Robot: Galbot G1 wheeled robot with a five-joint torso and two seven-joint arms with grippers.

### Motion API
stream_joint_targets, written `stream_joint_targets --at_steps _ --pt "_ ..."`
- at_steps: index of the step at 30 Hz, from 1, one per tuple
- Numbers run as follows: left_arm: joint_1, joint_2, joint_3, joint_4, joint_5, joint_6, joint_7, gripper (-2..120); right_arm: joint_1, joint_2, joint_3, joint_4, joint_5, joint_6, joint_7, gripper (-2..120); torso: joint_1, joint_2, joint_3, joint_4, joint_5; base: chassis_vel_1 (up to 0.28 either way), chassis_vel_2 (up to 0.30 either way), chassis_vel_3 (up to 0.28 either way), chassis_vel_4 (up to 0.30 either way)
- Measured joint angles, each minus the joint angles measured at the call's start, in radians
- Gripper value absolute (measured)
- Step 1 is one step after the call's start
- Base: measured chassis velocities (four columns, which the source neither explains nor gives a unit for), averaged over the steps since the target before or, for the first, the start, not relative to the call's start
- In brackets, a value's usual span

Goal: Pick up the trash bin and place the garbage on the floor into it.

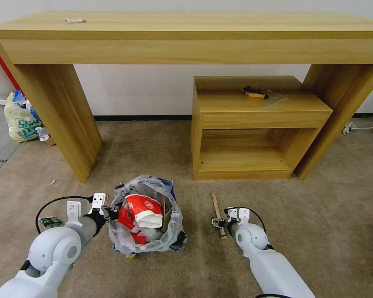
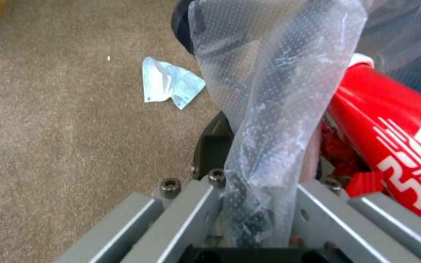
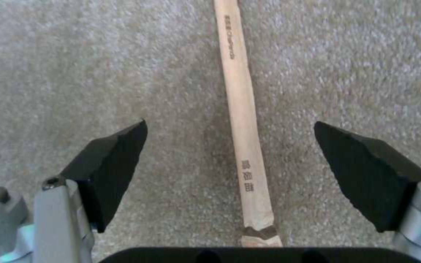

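Observation:
The trash bin [image 1: 147, 215], dark and lined with a crinkly clear bag, stands low over the beige carpet floor [image 1: 318, 231], between my arms. It holds a red-and-white cup [image 1: 147, 209], red wrappers and a piece of brown cardboard. My left gripper [image 1: 111, 212] is shut on the bag-lined rim [image 2: 264, 146] at the bin's left side. To the bin's right, a brown paper sleeve lies flat on the carpet. My right gripper [image 3: 230, 125] is open low over the sleeve [image 3: 242, 120], one black finger on each side of it. A pale blue scrap [image 2: 169, 83] lies on the carpet near the bin.
A long wooden desk [image 1: 186, 37] spans the back, with a low wooden cabinet [image 1: 252, 128] under its right half. A yellowish printed bag [image 1: 20, 120] sits by the desk's left leg. White cables [image 1: 360, 126] lie at the far right. Open carpet stretches on both sides.

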Motion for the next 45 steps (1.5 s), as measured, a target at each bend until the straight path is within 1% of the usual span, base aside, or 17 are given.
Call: stream_joint_targets --at_steps 4,5,7,9,11,12,13,15,27,45 --pt "-0.002 0.001 0.0 0.0 -0.001 0.0 0.001 0 0.007 0.005 0.001 -0.022 0.004 0.0 0.004 84 0.0 0.0 0.0 0.0 0.0 0.0 0.0 0.0 0.0" --pt "-0.003 0.002 0.001 0.0 -0.002 0.0 0.001 0 0.01 0.007 0.001 -0.03 0.005 0.0 0.005 80 0.0 0.0 0.0 0.0 0.0 0.0 0.0 0.0 0.0" --pt "-0.003 0.003 0.002 0.0 -0.002 0.0 0.002 0 0.015 0.011 0.002 -0.043 0.008 0.0 0.006 76 0.0 0.0 0.0 0.0 0.0 0.0 0.0 0.0 0.0" --pt "-0.004 0.004 0.003 0.0 -0.002 0.0 0.002 0 0.018 0.014 0.003 -0.053 0.008 0.001 0.006 75 0.0 0.0 0.0 0.0 0.0 0.0 0.0 0.0 0.0" --pt "-0.004 0.005 0.003 0.0 -0.003 0.0 0.003 0 0.023 0.018 0.004 -0.066 0.008 0.003 0.006 68 0.0 0.0 0.0 0.0 0.0001 0.0 0.0 0.0 0.0" --pt "-0.004 0.005 0.003 0.0 -0.003 0.0 0.003 0 0.023 0.018 0.004 -0.066 0.008 0.003 0.006 68 0.0 0.0 0.0 0.0 0.0001 0.0 0.0 0.0 0.0" --pt "-0.004 0.005 0.003 0.0 -0.003 0.0 0.003 0 0.026 0.021 0.004 -0.076 0.008 0.004 0.006 65 0.0 0.0 0.0 0.0 0.0001 0.0 0.0 0.0 0.0" --pt "-0.005 0.005 0.004 0.0 -0.003 0.0 0.003 0 0.029 0.024 0.005 -0.088 0.007 0.004 0.006 63 0.0 0.0 0.0 0.0 0.0001 0.0 0.0 0.0 0.0" --pt "-0.005 0.005 0.007 -0.006 -0.005 0.0 0.001 0 0.04 0.03 0.01 -0.127 0.002 0.018 -0.006 60 0.0 0.0 0.0 0.0 0.0001 0.0 0.0 0.0 0.0" --pt "0.0 0.003 0.008 -0.014 -0.005 0.0 -0.004 0 0.048 0.04 0.009 -0.155 -0.022 0.029 -0.017 60 0.0 0.0 0.0 -0.0001 -0.0001 0.0 0.0 0.0 0.0"
